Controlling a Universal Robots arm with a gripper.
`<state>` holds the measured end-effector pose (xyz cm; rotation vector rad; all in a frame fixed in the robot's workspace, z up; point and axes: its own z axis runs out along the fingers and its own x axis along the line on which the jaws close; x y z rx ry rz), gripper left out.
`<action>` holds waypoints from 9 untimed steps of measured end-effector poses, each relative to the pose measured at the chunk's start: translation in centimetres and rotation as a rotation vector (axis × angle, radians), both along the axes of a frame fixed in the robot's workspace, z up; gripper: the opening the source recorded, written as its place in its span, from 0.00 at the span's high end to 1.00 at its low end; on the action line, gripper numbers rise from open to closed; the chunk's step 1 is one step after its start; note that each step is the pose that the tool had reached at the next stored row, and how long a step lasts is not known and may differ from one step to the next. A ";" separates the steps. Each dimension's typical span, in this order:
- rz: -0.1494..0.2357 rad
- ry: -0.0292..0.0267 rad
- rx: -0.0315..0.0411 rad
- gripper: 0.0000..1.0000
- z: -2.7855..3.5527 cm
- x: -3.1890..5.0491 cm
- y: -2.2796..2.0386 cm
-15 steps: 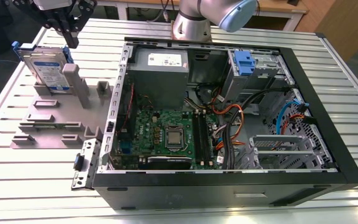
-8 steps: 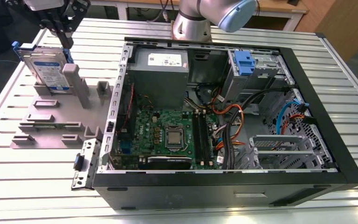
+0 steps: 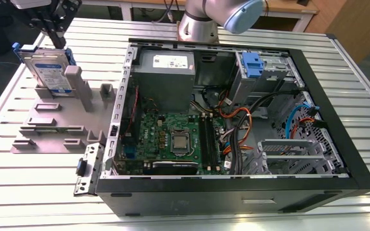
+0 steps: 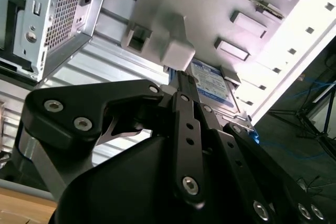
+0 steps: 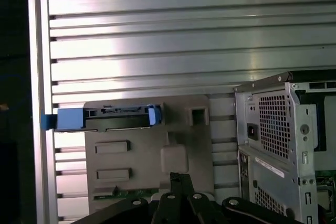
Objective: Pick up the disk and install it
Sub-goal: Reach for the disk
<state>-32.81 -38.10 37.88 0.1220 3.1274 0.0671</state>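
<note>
One hard drive, the disk (image 3: 48, 72), stands on edge in a slot of the grey parts fixture (image 3: 50, 126) at the exterior view's left, just beside the open computer case (image 3: 236, 192). Its white-and-blue label faces the camera, and a blue plastic bracket frames it. The gripper (image 3: 58, 41) hangs directly above the disk's upper edge and close to it. Contact cannot be made out, but the gripper is closed, with nothing in it.

In the second wrist view the gripper (image 4: 181, 77) points toward the disk's labelled face (image 4: 212, 85), next to a grey post (image 4: 176, 51) of the fixture. In the first wrist view the disk (image 5: 110, 118) appears edge-on, with the blue bracket running along it.

Inside the case lie the grey power supply (image 3: 165, 72), the green motherboard (image 3: 172, 139) and a blue caddy (image 3: 252, 65) in the upper drive bay. Fixture and case rest on a slatted aluminium table (image 3: 24, 192). The arm (image 3: 236, 14) rises behind the case.
</note>
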 end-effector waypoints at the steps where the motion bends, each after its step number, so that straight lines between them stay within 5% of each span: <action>1: 0.000 0.0001 -0.0001 0.89 -0.02 -0.11 0.20; 4: 0.000 0.0002 -0.0001 0.89 -0.09 -0.33 0.85; 9: 0.000 0.0001 -0.0001 0.89 -0.18 -1.30 1.21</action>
